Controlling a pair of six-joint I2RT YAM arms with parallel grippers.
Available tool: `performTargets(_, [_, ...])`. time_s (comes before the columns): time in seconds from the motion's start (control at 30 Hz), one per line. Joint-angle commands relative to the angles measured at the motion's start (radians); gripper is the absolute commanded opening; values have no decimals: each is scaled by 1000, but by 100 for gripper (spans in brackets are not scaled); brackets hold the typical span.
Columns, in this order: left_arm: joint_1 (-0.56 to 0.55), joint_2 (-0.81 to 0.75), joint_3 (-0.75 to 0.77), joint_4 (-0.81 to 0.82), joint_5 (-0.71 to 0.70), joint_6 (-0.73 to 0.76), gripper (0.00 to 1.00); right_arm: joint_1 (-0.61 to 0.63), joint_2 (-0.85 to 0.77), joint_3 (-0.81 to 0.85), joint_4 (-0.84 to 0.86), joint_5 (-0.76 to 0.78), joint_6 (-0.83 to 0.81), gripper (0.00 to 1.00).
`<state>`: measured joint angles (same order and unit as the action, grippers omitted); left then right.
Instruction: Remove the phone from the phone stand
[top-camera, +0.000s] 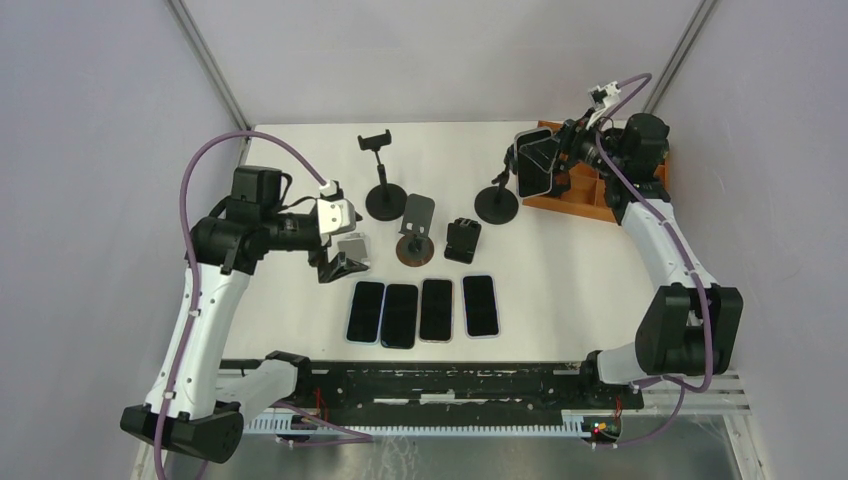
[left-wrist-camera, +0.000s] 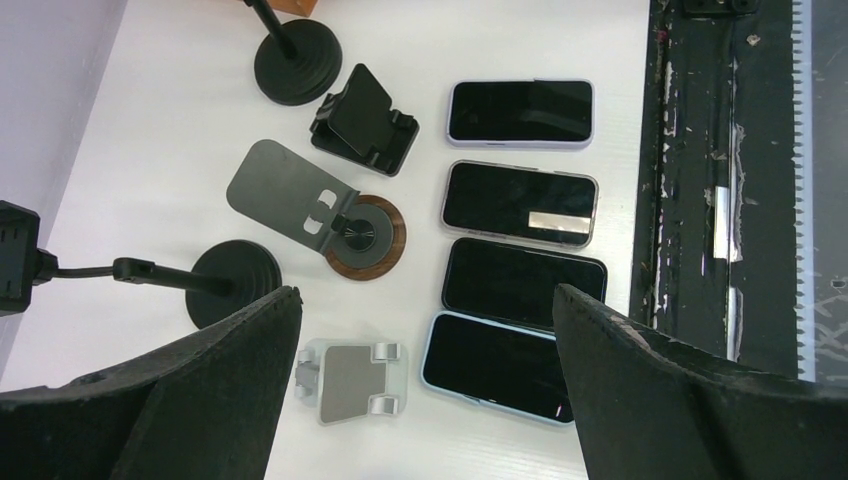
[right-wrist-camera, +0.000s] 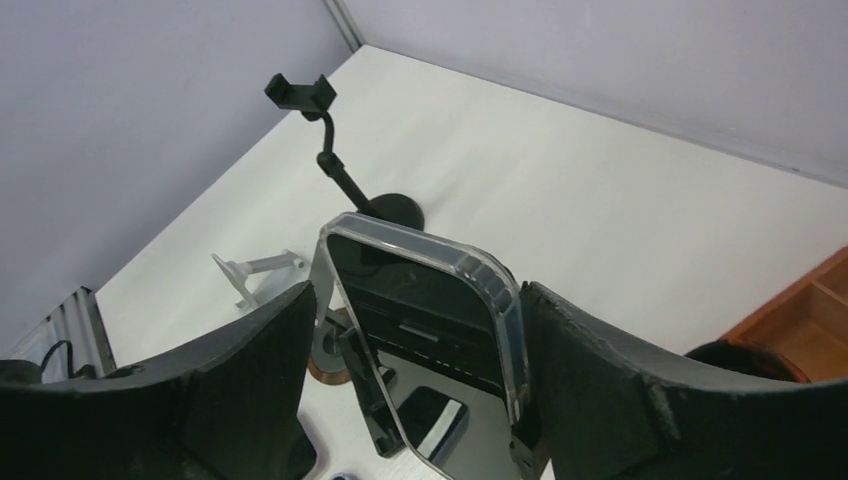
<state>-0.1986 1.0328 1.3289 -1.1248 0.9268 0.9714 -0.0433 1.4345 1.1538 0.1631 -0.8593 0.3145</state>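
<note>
upper right, the right end effector (top-camera: 537, 163) straddles the upright phone (right-wrist-camera: 430, 300) on its phone stand (top-camera: 496, 206), closing on its long edges.

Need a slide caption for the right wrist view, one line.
Right gripper, fingers bracketing the clear-cased phone on its black stand; empty clamp stand on the white table behind.

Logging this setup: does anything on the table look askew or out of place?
Only mildly: in the flat row, the leftmost phone lies tilted against its neighbour, which sits slightly lower than the others. The right gripper is closing around a clear-cased phone on its stand. No spill or damage shows.
</note>
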Motion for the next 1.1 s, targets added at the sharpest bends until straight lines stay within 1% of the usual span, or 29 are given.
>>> performTargets(0.0, [-1, 8, 38, -17, 39, 31, 100, 3, -3, -14, 166, -60, 95, 77])
performTargets(0.17, [-1, 20, 57, -14, 16, 2, 100, 22, -4, -40, 186, -32, 112, 55])
performTargets(0.2, [-1, 21, 61, -5, 6, -20, 100, 25, -2, -40, 185, -31, 112, 52])
performTargets(0.27, [-1, 23, 69, 23, -25, -76, 100, 32, 2, -43, 174, -25, 108, 51])
performTargets(0.37, [-1, 24, 81, 71, -78, -166, 100, 37, 4, -49, 143, -14, 80, 58])
performTargets(0.43, [-1, 26, 94, 89, -110, -209, 100, 37, 7, -59, 138, -15, 77, 59])
performTargets(0.53, [-1, 36, 118, 93, -139, -247, 100, 37, 14, -75, 142, -12, 78, 57])
performTargets(0.6, [-1, 43, 137, 89, -149, -259, 100, 38, 15, -97, 180, -16, 112, 53])
performTargets(0.63, [-1, 45, 149, 86, -151, -268, 100, 37, 14, -107, 210, -15, 130, 50])
performTargets(0.7, [-1, 39, 157, 118, -177, -315, 100, 37, 15, -114, 254, -11, 174, 34])
performTargets(0.73, [-1, 29, 157, 137, -191, -333, 100, 37, 17, -111, 272, -10, 194, 25])
performTargets(0.8, [-1, 11, 149, 145, -196, -326, 100, 37, 24, -99, 293, -10, 229, 13])
performTargets(0.83, [-1, 0, 137, 154, -201, -325, 100, 37, 27, -91, 307, -11, 243, 11])
performTargets(0.9, [-1, -23, 95, 178, -215, -332, 100, 38, 29, -82, 344, -12, 277, 10])
performTargets(0.97, [-1, -40, 47, 198, -225, -348, 100, 37, 26, -85, 424, -15, 336, 9])
performTargets(1.07, [-1, -45, 18, 195, -210, -350, 100, 38, 27, -77, 566, -9, 443, 3])
